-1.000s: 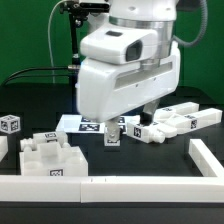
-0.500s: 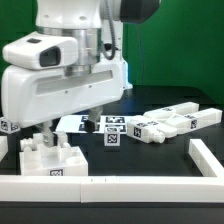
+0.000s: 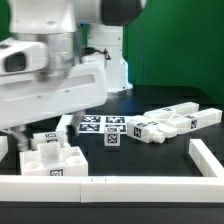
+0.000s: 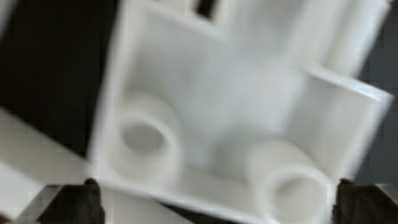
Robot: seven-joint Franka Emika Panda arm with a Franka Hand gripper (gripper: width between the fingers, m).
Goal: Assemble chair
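A chunky white chair block (image 3: pixel 52 155) with raised lugs and a tag stands at the front of the exterior view's left. My gripper (image 3: pixel 40 128) hangs just above it, both fingers showing below the big white hand. In the wrist view the gripper (image 4: pixel 210 196) is open: its dark fingertips (image 4: pixel 75 200) stand far apart with nothing held. A white slab with two round holes (image 4: pixel 231 110) fills the view close below. A small tagged cube (image 3: pixel 110 139) lies mid-table. Long white tagged chair pieces (image 3: pixel 175 122) lie at the right.
The marker board (image 3: pixel 100 123) lies flat behind the cube. A low white wall (image 3: pixel 120 185) runs along the front and another (image 3: pixel 205 155) up the right side. The green backdrop stands behind.
The arm has swept from the middle of the table to the exterior view's left. It now sits over the chunky block and hides the small cube at the far left.
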